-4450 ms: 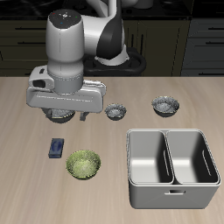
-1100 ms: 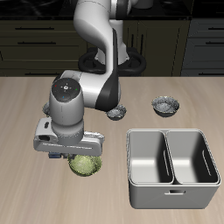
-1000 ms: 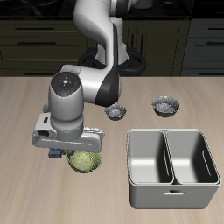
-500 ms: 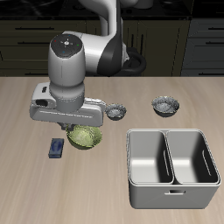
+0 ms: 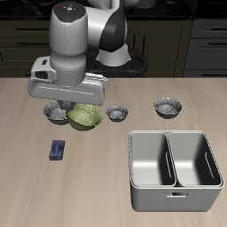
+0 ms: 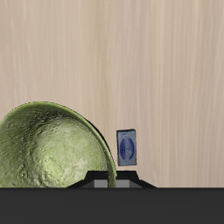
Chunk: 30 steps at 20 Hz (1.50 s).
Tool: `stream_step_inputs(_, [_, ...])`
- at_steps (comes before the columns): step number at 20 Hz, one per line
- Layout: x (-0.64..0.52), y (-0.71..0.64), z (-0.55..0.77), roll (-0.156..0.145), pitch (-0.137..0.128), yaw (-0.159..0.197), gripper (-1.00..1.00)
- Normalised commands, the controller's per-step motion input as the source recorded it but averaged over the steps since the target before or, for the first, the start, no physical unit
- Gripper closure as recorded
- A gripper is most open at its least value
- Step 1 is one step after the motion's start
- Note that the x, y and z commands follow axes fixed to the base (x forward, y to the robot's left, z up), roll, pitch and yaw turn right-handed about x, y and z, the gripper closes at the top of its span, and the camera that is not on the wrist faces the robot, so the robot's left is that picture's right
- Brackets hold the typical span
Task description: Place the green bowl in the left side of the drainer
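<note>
Currently the pincer (image 5: 82, 112), clenched on the rim of the green bowl (image 5: 85, 116), holds it lifted clear of the tabletop (image 5: 27, 191): the carry step. Next, by judgement, comes a traverse past the nearer grey bowl (image 5: 117, 113) to the drainer (image 5: 176, 197) and a descent inside its rim into the left compartment. A small blue object (image 5: 58, 150) lies below, apart from that path.
</note>
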Motion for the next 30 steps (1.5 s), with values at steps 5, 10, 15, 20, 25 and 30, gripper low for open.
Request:
stream_step_inputs(5, [-0.27, 0.03, 0.62, -0.028, -0.075, -0.002, 1.0])
stream_step_inputs(10, [-0.21, 0.03, 0.47, -0.019, -0.053, -0.008, 1.0])
stream_step_inputs(15, [-0.14, 0.06, 0.34, -0.021, -0.039, -0.005, 1.0])
stream_step_inputs(20, [-0.13, 0.13, 0.34, -0.017, -0.03, -0.012, 1.0])
stream_step_inputs(25, [-0.05, 0.15, 0.22, -0.007, -0.015, -0.01, 1.0])
stream_step_inputs(30, [0.01, 0.29, 0.14, 0.012, -0.003, -0.002, 1.0])
